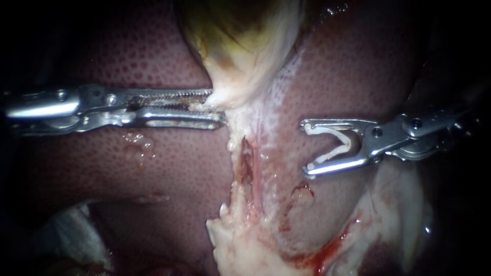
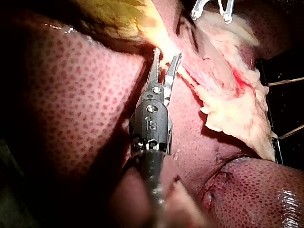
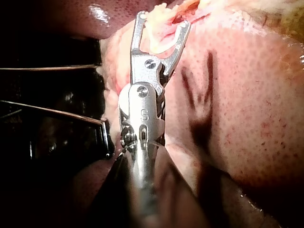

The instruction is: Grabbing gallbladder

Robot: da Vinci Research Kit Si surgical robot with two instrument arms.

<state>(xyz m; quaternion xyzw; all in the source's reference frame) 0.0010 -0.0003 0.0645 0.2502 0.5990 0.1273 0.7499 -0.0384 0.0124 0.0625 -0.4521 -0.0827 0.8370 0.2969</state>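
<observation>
Endoscope view: the gallbladder (image 1: 240, 46) hangs at the top centre, yellow-green above and narrowing to a pale lower end, with the mottled red liver (image 1: 169, 168) on both sides. The left instrument (image 1: 217, 107) lies level. Its toothed jaws stand slightly apart at that pale lower end. The right instrument (image 1: 306, 148) sits apart from the gallbladder, over the liver. Its jaws are wide and carry an open white clip (image 1: 331, 155) seated against both of them. A ragged strip of pale tissue (image 1: 240, 240) runs downward from the gallbladder (a little blood shows at its lower right).

Left wrist view: the left instrument (image 2: 166, 53) has its jaws in a narrow V on the pale edge below the yellow gallbladder (image 2: 118, 14). The right instrument (image 2: 211, 18) shows ahead, beyond the pale tissue (image 2: 232, 95).

Right wrist view: the right instrument (image 3: 163, 20) holds the white clip (image 3: 159, 49) spread over pale tissue, with liver (image 3: 247, 95) beside it.
</observation>
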